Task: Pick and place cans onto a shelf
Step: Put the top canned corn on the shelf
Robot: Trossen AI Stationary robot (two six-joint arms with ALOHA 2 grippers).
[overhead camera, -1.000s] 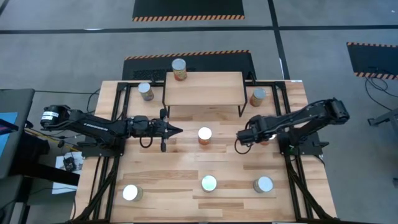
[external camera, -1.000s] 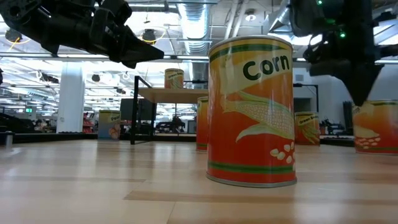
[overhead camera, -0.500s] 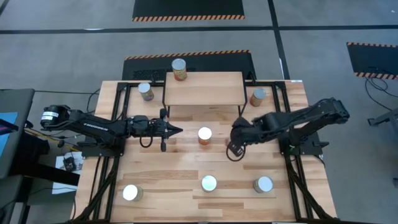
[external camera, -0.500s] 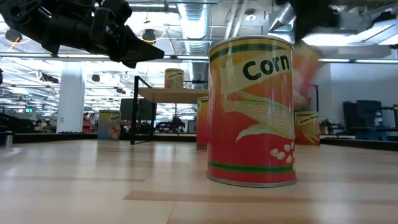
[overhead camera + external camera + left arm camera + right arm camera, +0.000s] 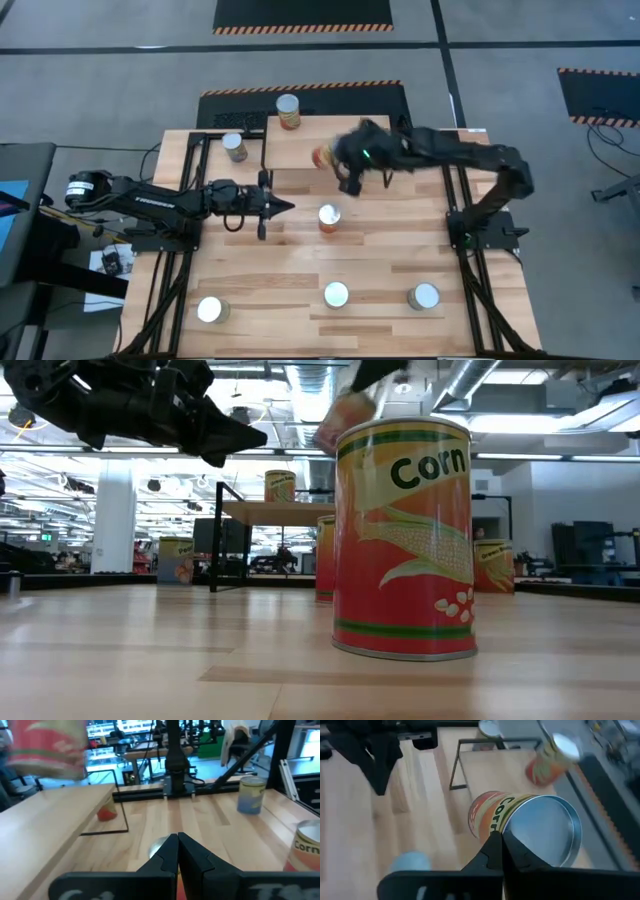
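Overhead, can (image 5: 324, 157) in right tool (image 5: 343, 166)

Industrial lab: exposed ceiling ducts (image 5: 480, 380), hazard-striped floor mats (image 5: 302, 14).

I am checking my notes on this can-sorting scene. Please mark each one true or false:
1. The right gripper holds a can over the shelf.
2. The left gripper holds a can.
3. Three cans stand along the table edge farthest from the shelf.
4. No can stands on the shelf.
1. True: the right gripper holds a tilted can over the shelf.
2. False: the left gripper is shut and empty, above the table.
3. True: the three cans stand there.
4. False: a corner can stands on it.
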